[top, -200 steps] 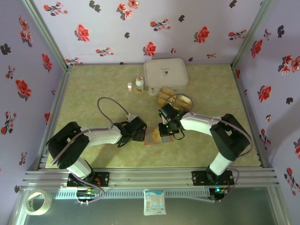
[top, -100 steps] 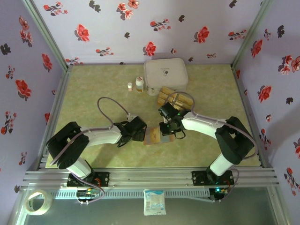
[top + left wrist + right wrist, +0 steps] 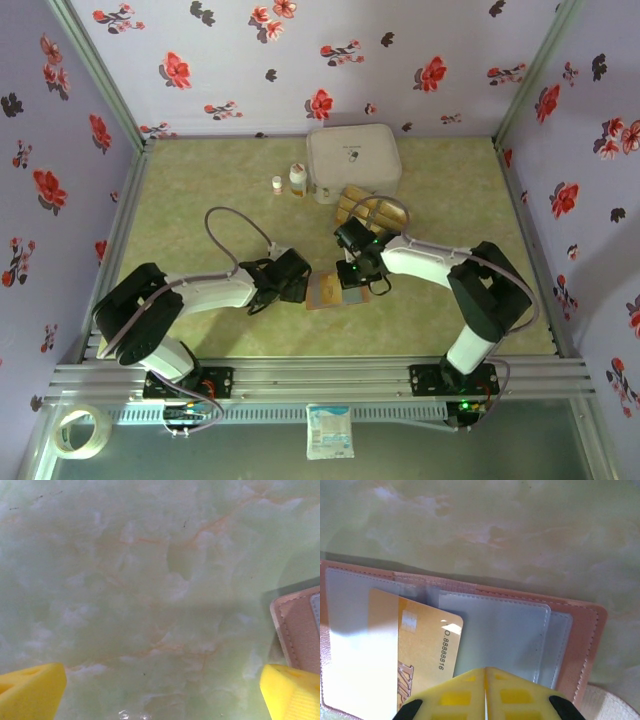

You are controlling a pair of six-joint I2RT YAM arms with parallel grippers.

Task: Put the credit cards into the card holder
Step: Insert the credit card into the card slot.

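The card holder [image 3: 580, 640] lies open on the table, reddish-brown with pale clear sleeves [image 3: 505, 635]. One golden credit card [image 3: 425, 640] lies on its left half, partly under a sleeve. My right gripper [image 3: 486, 670] hovers just over the holder's back part, its yellow fingertips pressed together with nothing between them. In the top view the holder [image 3: 330, 294] sits between my right gripper [image 3: 357, 275] and my left gripper [image 3: 298, 280]. My left gripper [image 3: 162, 695] stands wide open over bare table, the holder's corner [image 3: 300, 630] beside its right finger. More credit cards [image 3: 368, 208] stand behind.
A large white zip case [image 3: 352, 160] stands at the back, with two small bottles [image 3: 297, 179] to its left. The cards behind stand in a rack [image 3: 392, 215] just in front of the case. The table [image 3: 200, 190] is pale green marble, walled on three sides.
My right gripper has shifted slightly back and left over the card holder. The left arm has barely moved and stays open.
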